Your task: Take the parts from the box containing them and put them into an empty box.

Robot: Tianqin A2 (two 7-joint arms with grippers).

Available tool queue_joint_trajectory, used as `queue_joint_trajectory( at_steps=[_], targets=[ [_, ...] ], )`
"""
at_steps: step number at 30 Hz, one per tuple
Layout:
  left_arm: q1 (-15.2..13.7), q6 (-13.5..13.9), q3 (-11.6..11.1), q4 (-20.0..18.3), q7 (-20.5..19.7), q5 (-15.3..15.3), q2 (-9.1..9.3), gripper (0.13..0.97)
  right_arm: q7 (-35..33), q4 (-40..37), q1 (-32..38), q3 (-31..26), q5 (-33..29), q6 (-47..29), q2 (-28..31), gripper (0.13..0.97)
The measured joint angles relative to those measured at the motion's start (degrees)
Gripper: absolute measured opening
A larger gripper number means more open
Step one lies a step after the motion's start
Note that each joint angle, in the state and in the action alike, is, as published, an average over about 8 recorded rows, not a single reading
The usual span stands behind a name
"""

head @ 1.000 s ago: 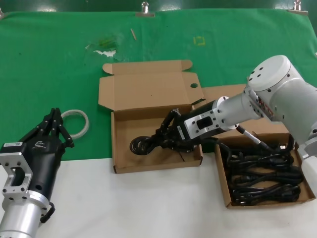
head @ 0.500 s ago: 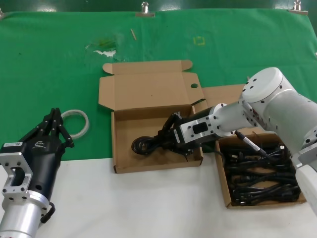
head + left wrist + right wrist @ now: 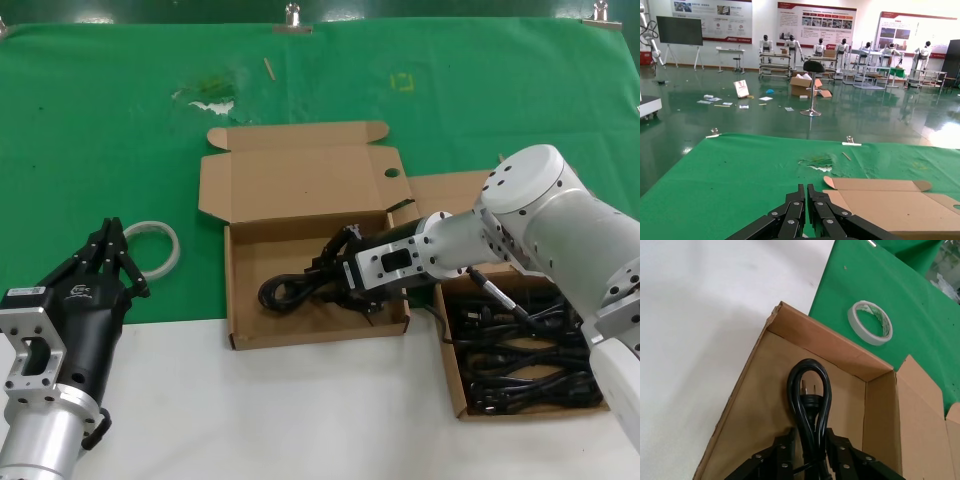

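The left end effector (image 3: 112, 250) is parked at the bench's near-left corner, fingers pressed together, beside one whitish tape ring (image 3: 152, 243). There are two cartons. In the empty box (image 3: 240, 300), centre, the right end effector (image 3: 335, 283) pinches one looped power cord (image 3: 285, 292) low over the floor. The right wrist view alone shows the cord's plug prongs (image 3: 808, 388) beyond the fingertips. The box containing them (image 3: 452, 370), far right, holds the remaining tangle, partly hidden by the right arm.
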Motion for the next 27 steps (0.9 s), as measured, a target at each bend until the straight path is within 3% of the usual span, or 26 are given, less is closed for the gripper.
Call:
queue_joint_trajectory(
  at_steps=[9,18,27],
  targets=[
    [0.0,0.0,0.0,0.0,0.0,0.0,0.00,0.156,-0.4,0.0,-0.2,0.1,-0.2,1.0,-0.1,0.314],
    [0.0,0.0,0.0,0.0,0.0,0.0,0.00,0.156,-0.6,0.0,-0.2,0.1,-0.2,1.2,-0.1,0.462],
    [0.0,0.0,0.0,0.0,0.0,0.0,0.00,0.160,-0.6,0.0,-0.2,0.1,-0.2,1.2,-0.1,0.667]
  ],
)
